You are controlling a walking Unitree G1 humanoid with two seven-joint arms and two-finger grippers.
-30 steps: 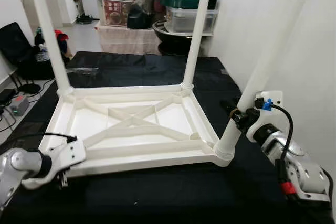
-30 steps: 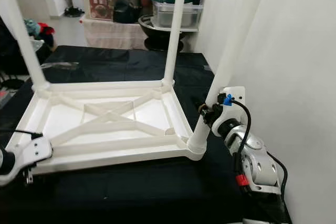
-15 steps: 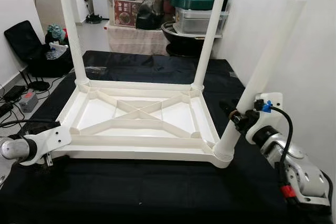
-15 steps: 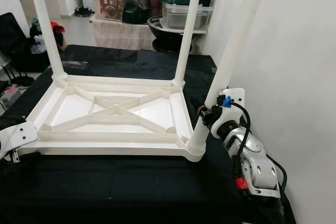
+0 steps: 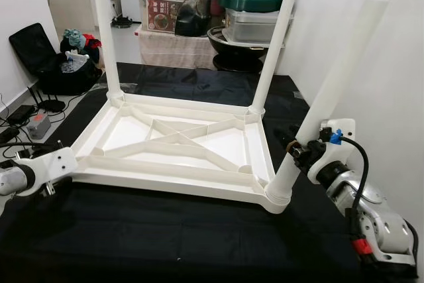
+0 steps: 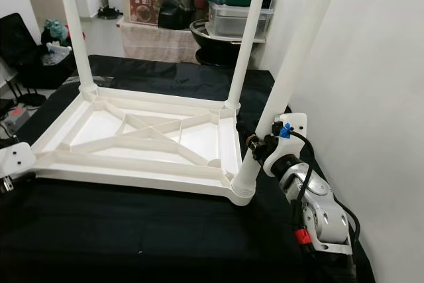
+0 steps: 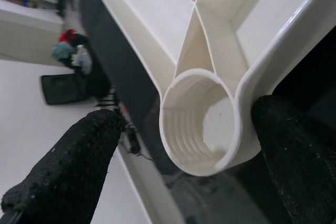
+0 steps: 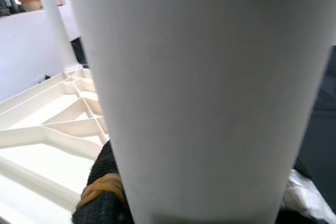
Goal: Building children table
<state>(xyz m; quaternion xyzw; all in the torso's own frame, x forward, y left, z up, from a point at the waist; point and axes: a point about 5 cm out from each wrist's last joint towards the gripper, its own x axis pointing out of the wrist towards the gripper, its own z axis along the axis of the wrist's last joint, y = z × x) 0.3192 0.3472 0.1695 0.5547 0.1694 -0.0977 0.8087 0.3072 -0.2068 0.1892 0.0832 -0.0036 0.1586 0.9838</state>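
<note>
The white children's table (image 5: 179,147) lies upside down on the black-draped counter (image 5: 165,236). The right gripper (image 5: 296,151) has its fingers clenched around the tilted leg (image 5: 331,94) at the table's near right corner. The left gripper (image 7: 189,145) holds its fingers released either side of the empty threaded socket (image 7: 202,127) at the near left corner.

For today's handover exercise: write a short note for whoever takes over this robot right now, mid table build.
Right gripper: shut on the tilted leg in the near right socket.
Left gripper: open, straddling the empty threaded socket at the tabletop's near left corner.
Done: two far legs upright.
Left: straighten and seat the tilted leg, then fit the fourth.
</note>
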